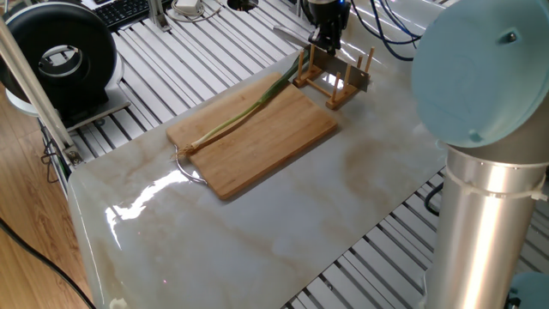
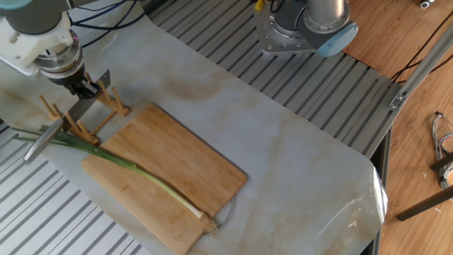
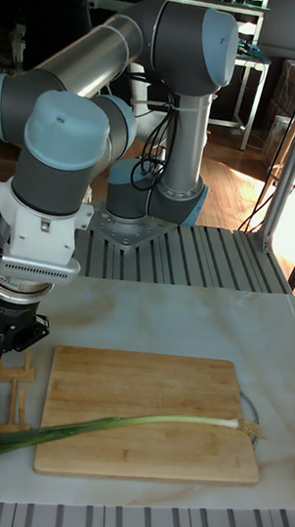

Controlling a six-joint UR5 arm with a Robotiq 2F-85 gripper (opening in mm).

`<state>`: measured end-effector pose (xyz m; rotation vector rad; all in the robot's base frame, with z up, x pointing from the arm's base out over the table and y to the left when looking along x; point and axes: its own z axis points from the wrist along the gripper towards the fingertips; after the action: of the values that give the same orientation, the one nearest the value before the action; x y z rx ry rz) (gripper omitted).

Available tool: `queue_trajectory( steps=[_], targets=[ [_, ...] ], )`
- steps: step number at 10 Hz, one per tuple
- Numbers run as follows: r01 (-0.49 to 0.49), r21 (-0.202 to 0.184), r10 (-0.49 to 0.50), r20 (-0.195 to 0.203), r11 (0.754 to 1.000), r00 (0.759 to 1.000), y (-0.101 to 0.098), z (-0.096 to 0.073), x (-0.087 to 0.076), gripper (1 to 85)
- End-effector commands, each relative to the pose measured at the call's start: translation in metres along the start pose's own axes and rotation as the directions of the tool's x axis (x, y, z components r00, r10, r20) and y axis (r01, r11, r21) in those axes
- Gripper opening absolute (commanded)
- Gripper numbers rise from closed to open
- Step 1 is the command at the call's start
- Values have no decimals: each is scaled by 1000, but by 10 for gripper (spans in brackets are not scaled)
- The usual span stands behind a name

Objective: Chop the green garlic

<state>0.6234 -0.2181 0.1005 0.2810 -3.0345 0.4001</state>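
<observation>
The green garlic [image 1: 244, 114] [image 2: 145, 178] [image 3: 135, 424] lies lengthwise along the wooden cutting board [image 1: 274, 146] [image 2: 187, 166] [image 3: 140, 377]. Its green leaves hang over the board end by a small wooden rack [image 1: 336, 84] [image 2: 115, 106] [image 3: 4, 396]. A grey knife [image 1: 289, 34] [image 2: 48, 134] rests across that rack. My gripper [image 1: 327, 36] [image 2: 83, 88] [image 3: 7, 342] hangs low over the rack, right at the knife, apart from the garlic. Its fingers look spread and hold nothing that I can see.
The board and rack lie on a marble-look sheet [image 1: 257, 232] over a slatted metal table. A black round device [image 1: 60, 56] stands at one corner, cables run behind the rack, and the arm's base [image 2: 304, 28] sits at the table's edge.
</observation>
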Motion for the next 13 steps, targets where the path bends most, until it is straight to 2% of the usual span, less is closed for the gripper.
queue_trajectory(
  steps=[1, 6, 8, 13],
  targets=[
    [1, -18, -1, 30, 1000, 1000, 2, 6, -3, 240],
    [6, -16, -5, 31, 1000, 1000, 5, 5, -1, 240],
    [-1, -6, 1, 34, 1000, 999, 8, 11, -2, 240],
    [11, 11, -11, 30, 1000, 999, -1, 25, 5, 237]
  ],
)
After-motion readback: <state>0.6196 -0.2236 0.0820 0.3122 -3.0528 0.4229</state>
